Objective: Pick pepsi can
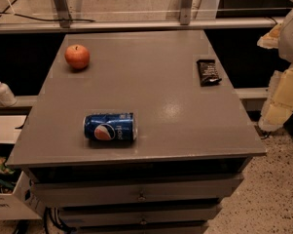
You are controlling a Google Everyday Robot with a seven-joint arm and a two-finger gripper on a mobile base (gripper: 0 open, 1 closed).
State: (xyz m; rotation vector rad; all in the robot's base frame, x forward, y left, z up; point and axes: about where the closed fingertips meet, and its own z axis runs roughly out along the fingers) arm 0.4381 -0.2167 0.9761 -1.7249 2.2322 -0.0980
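- While the gripper hangs at the right edge of the camera view, out past the right side of the table, you are at the opening step: the approach. Nothing is held.
- Jaw state: fully open. Only a pale, blocky outline shows, cut off by the frame edge.
- Pepsi can: lying on its side on the tabletop, well to the left of the jaws and close to the table's front edge. Its long axis runs left to right across the view, logo facing up toward the camera. Nothing touches it.
- Dark snack packet: the nearest thing to the jaws, lying flat near the table's right edge. It sits a little to the far side of a straight line from the jaws to the can, so a direct crossing looks clear of it. Judge the margin as you go.
- Apple: farther from the jaws than the can, at the far left corner, well apart from the can. No bearing on the reach.
- Next move, as I read it: carry the jaws left across the tabletop until they stand over the can, then turn the wrist so they close across the round blue body, not end to end.
- Caution: a can on its side is likely to roll toward the front edge if nudged. Come down square and centred before closing.
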